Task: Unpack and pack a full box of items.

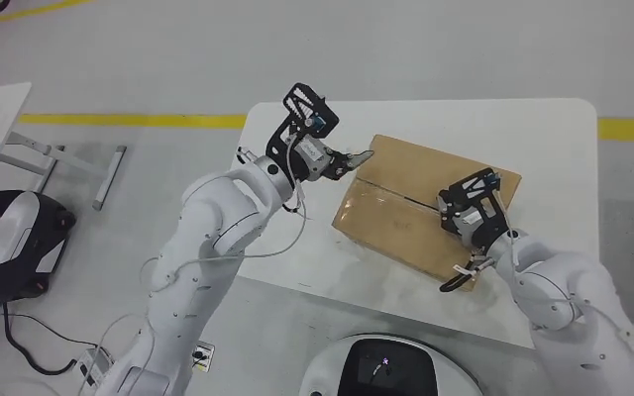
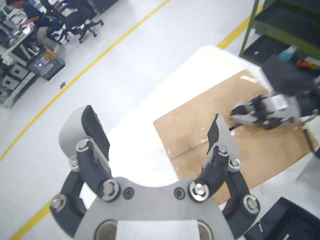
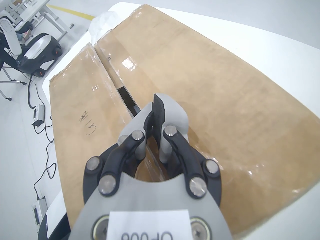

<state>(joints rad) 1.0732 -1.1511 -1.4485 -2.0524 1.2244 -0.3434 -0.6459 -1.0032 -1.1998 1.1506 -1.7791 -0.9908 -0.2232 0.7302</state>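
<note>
A brown cardboard box (image 1: 416,203) lies closed on the white table (image 1: 525,129), with clear tape along its centre seam (image 3: 110,76). My right gripper (image 3: 157,107) is shut, its tips pressed at the seam where a narrow dark gap (image 3: 127,98) shows between the flaps. From above, that gripper (image 1: 446,206) sits over the seam's right end. My left gripper (image 2: 155,131) is open with nothing between its fingers. It hovers just off the box's (image 2: 225,138) left end (image 1: 352,163), near the other end of the seam.
The box takes up the table's middle; bare tabletop lies beyond and to the right of it. A dark wheeled machine (image 1: 25,243) and a desk frame (image 1: 59,163) stand on the floor at the left. A green shelf (image 2: 275,13) stands past the table.
</note>
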